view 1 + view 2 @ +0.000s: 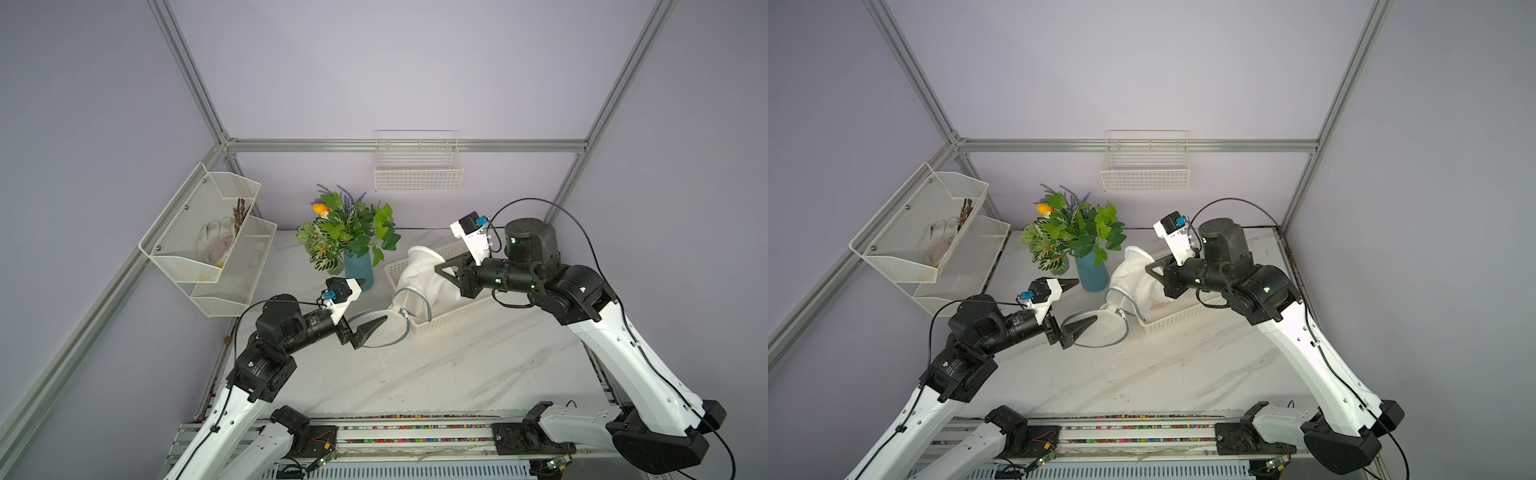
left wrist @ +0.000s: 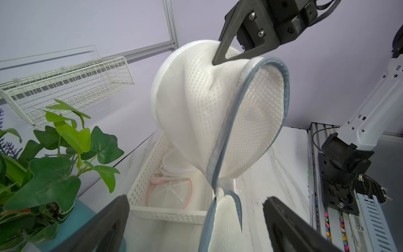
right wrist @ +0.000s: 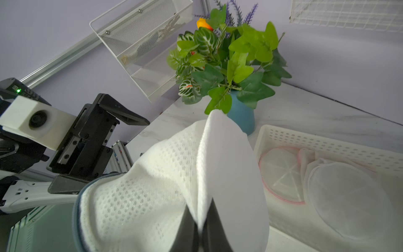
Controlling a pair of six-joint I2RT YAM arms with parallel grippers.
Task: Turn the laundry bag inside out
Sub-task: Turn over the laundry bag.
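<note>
Holding laundry bag (image 1: 417, 272) up, right gripper (image 1: 441, 266) pinched on its mesh; left gripper (image 1: 368, 305), wide open, empty, should clamp the blue rim (image 2: 226, 135).

White mesh laundry bag (image 1: 419, 274) hangs lifted, grey-trimmed mouth open.

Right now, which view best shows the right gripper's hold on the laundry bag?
Right wrist view: the right gripper sits in the foreground, jaws shut on a fold of the laundry bag. The left wrist view shows the same pinch from outside, high on the bag. In both top views it is smaller but still visible.
</note>
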